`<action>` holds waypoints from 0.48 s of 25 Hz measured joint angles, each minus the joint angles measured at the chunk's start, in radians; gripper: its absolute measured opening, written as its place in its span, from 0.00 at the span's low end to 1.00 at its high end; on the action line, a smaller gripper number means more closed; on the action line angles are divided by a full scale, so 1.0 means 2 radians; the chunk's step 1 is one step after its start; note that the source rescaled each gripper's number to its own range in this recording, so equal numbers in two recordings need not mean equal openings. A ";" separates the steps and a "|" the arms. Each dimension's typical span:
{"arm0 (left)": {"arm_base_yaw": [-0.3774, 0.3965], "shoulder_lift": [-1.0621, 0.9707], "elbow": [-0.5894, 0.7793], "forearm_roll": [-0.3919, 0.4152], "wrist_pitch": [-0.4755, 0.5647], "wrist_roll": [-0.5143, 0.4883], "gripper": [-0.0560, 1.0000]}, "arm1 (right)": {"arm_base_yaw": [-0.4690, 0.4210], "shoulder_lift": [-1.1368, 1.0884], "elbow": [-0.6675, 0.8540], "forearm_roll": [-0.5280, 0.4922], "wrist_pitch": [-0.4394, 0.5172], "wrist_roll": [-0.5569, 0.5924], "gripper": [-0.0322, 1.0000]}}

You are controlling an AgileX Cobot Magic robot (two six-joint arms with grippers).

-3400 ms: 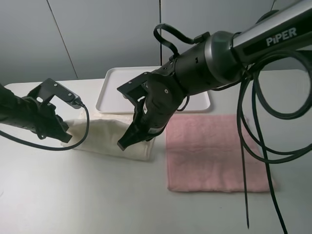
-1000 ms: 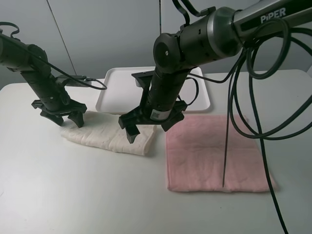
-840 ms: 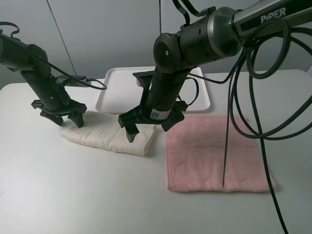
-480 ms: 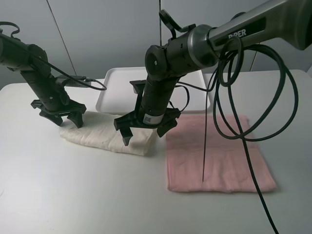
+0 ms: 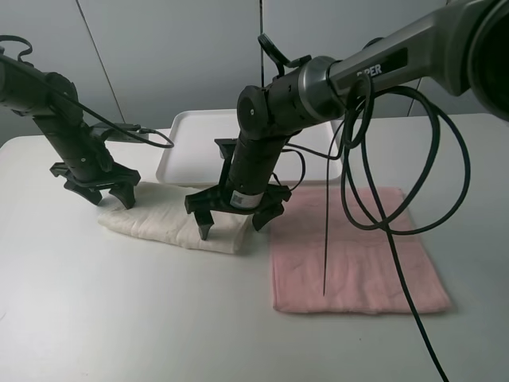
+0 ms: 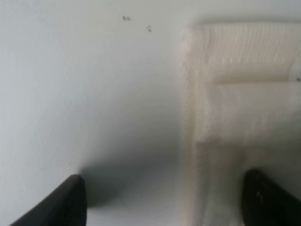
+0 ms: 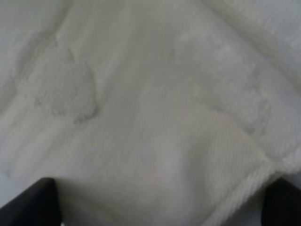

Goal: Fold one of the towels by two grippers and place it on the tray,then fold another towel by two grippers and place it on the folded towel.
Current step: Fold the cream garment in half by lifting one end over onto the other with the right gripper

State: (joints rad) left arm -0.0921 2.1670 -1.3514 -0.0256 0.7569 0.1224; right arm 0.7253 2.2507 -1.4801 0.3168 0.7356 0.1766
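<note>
A cream towel, folded into a narrow strip, lies on the table in front of the white tray. A pink towel lies flat to its right. My left gripper is open, straddling the cream towel's left end. In the left wrist view one finger is over bare table and the other over the towel. My right gripper is open, low over the towel's right end. The towel fills the right wrist view, with the gripper spread wide.
The tray stands at the back middle of the white table. A black cable hangs from the right arm over the pink towel. A grey wall runs behind the table.
Both arms have turned from a sideways pose to pointing down over the folded cream towel. In the last second the right gripper moved left and lower over the towel's right end. The left arm stayed still.
</note>
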 joint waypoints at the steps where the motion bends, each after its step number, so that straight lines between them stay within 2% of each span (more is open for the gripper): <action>1: 0.000 0.000 0.000 0.000 0.000 0.000 0.87 | 0.000 0.001 0.000 0.004 -0.001 0.000 0.87; 5: 0.000 0.000 0.000 0.000 0.000 0.000 0.87 | 0.000 0.004 0.000 0.006 -0.003 0.000 0.68; 10: 0.000 0.000 0.000 0.001 0.000 0.000 0.87 | 0.000 0.009 0.000 0.006 -0.012 0.002 0.59; 12: 0.000 0.000 0.000 0.001 -0.001 0.000 0.87 | 0.000 0.014 -0.005 0.006 -0.014 0.004 0.52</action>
State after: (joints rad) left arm -0.0921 2.1670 -1.3514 -0.0237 0.7550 0.1224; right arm 0.7253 2.2777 -1.4894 0.3289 0.7084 0.1846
